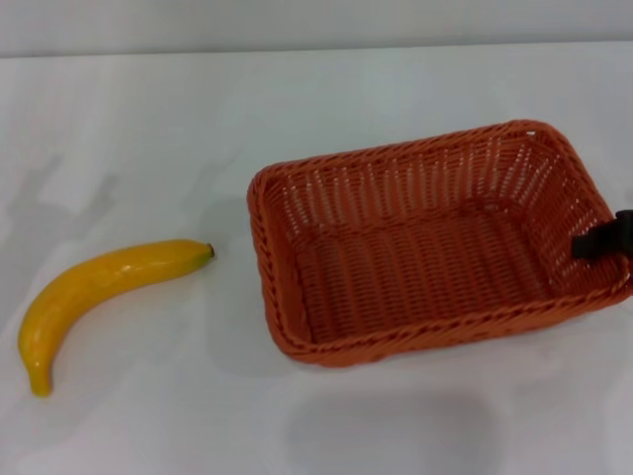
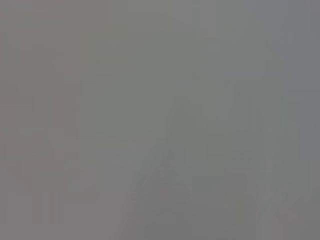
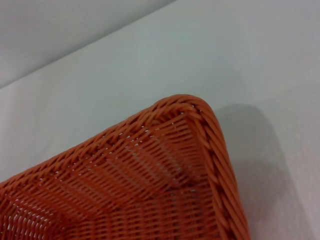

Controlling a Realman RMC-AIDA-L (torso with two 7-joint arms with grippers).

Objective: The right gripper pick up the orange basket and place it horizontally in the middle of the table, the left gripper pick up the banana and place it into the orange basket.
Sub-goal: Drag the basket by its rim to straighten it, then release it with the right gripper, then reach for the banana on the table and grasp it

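Note:
The orange basket point(image 1: 396, 183) sits right of centre on the white table point(image 1: 148, 129), its long side turned slightly off level and nothing inside it. A black finger of my right gripper point(image 1: 601, 242) reaches in from the right edge and hooks over the basket's right rim, gripping it. The right wrist view looks closely down on one braided corner of the basket point(image 3: 150, 175). The yellow banana point(image 1: 99, 282) lies at the left, apart from the basket, with its dark tip pointing toward it. The left gripper is out of view; its wrist view is plain grey.
Bare tabletop point(image 3: 150, 65) surrounds the basket and the banana. The table's far edge meets a pale wall point(image 1: 316, 20) at the back.

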